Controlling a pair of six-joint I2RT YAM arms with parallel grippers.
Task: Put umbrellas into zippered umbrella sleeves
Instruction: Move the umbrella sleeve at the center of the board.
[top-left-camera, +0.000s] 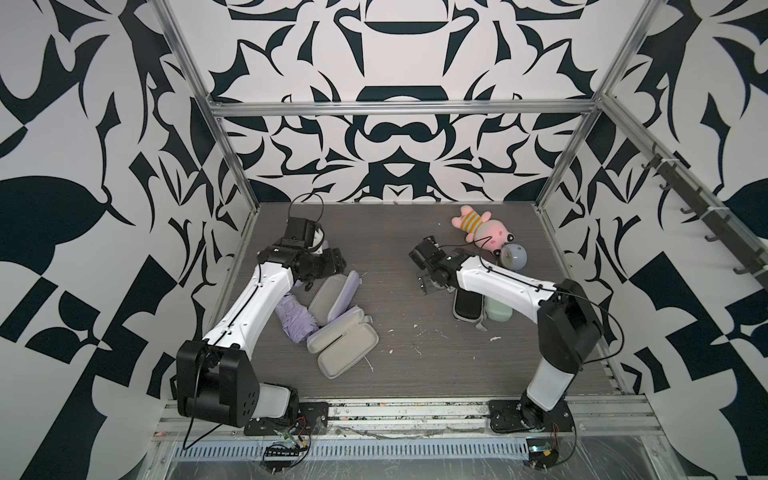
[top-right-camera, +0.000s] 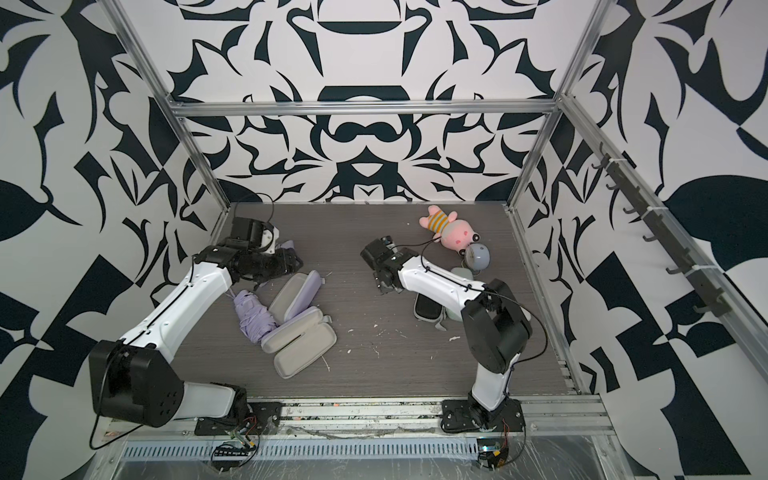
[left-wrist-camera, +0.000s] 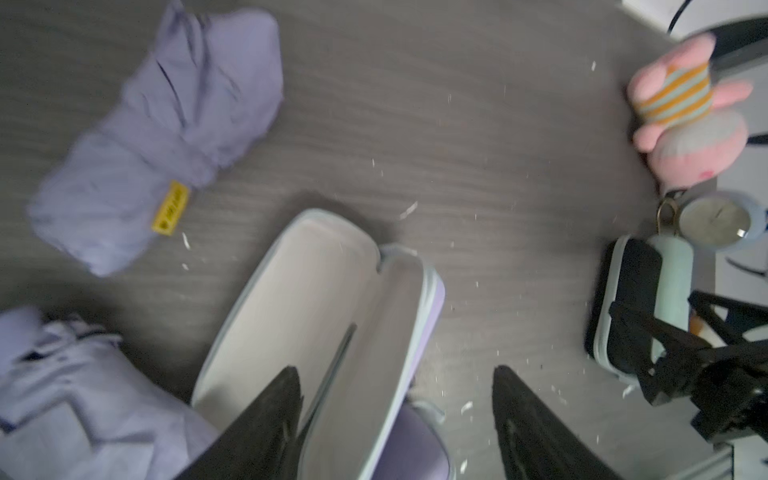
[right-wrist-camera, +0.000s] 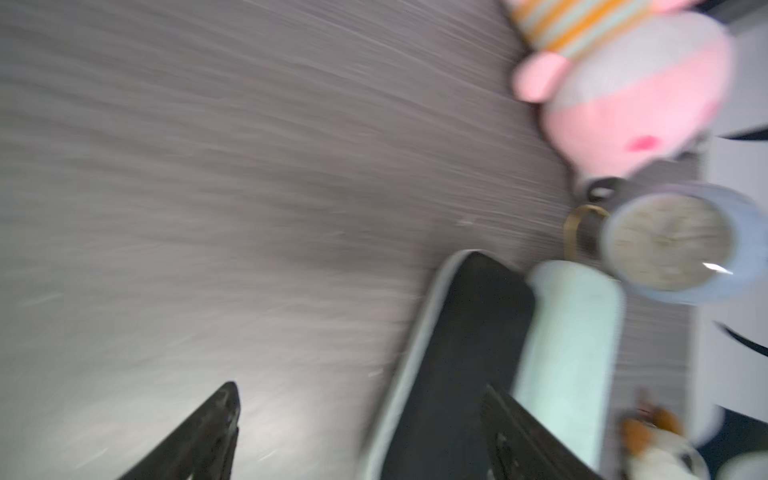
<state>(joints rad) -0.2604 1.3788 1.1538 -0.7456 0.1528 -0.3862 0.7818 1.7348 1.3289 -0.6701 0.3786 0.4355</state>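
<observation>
L pincer (left-wrist-camera: 395, 374) & R pincer (right-wrist-camera: 360, 386) both open, empty; lilac umbrella (left-wrist-camera: 158, 145) lies on table (left-wrist-camera: 457, 124) near open lilac sleeve (left-wrist-camera: 316, 307), so a grab of slack fabric may unfurl it or knock sleeve askew.

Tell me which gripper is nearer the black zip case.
Right. The right gripper hovers open at one end of the black zip case. The left gripper is across the table, open over the open lilac case.
</observation>
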